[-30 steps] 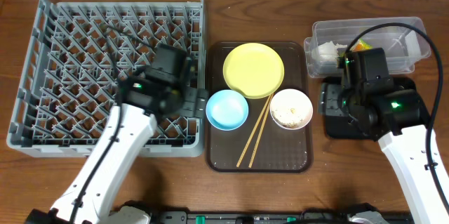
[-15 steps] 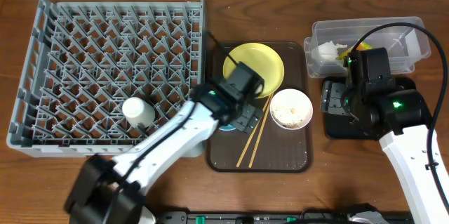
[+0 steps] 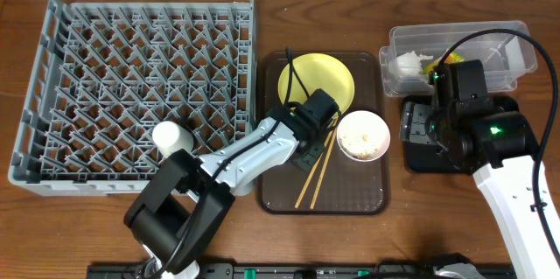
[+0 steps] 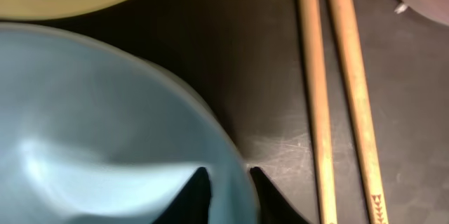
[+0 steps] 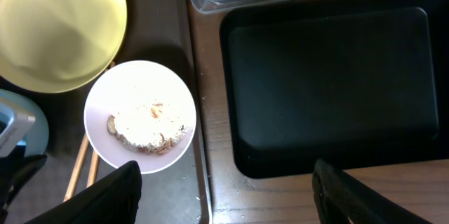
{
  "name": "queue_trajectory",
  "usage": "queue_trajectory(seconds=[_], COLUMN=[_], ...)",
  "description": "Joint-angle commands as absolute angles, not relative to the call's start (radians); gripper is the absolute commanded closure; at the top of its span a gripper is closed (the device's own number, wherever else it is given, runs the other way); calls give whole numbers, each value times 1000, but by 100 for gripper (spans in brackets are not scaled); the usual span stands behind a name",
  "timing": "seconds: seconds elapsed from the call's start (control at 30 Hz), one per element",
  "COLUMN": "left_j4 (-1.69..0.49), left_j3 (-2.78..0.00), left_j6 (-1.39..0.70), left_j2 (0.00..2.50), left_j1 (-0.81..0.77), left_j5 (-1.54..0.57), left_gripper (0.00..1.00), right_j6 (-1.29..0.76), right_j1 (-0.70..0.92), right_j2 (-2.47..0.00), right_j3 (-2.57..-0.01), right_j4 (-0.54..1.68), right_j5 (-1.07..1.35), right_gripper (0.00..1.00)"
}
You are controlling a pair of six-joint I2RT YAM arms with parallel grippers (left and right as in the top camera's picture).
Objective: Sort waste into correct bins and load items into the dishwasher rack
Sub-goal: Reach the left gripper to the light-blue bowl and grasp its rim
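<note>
Left gripper [image 4: 228, 175] clamped on blue bowl [image 4: 105, 126] rim, on brown tray [image 4: 266, 76] beside chopsticks [image 4: 337, 97]; right gripper [image 5: 226, 171] spread apart, right of tray, above black bin [image 5: 330, 76].

Matt grey plastic forms the dishwasher rack [image 3: 114, 69], set on a grained wooden table [image 3: 420, 235]. The black tray [image 5: 330, 90] is glossy, the tub [image 3: 503, 65] clear plastic. Pale bare-wood chopsticks [image 4: 337, 76] contrast with the scuffed dark serving tray [image 4: 273, 133] and the smooth, softly shining light blue bowl [image 4: 84, 133].
</note>
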State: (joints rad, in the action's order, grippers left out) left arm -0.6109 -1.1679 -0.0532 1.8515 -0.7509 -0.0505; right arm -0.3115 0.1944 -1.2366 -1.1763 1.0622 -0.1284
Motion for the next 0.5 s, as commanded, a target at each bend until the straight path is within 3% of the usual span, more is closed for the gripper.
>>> queue_trajectory(seconds=[0.0, 0.1, 0.47], left_j4=[-611, -611, -722], left_j3=[-1188, -1189, -1278], left_j6=[-50, -50, -51], left_j2=[1857, 1855, 1662], left_j1=[-765, -777, -768], left_j5=[-76, -76, -171], left_gripper=[87, 94, 94], right_j6=[-329, -329, -328], right_j1=[187, 187, 187], right_j2=[-1229, -1229, -1229], right_j3=[-1192, -1192, -1192], right_j4=[1067, 1068, 1071], right_j5=[-142, -142, -142], right_gripper=[25, 25, 25])
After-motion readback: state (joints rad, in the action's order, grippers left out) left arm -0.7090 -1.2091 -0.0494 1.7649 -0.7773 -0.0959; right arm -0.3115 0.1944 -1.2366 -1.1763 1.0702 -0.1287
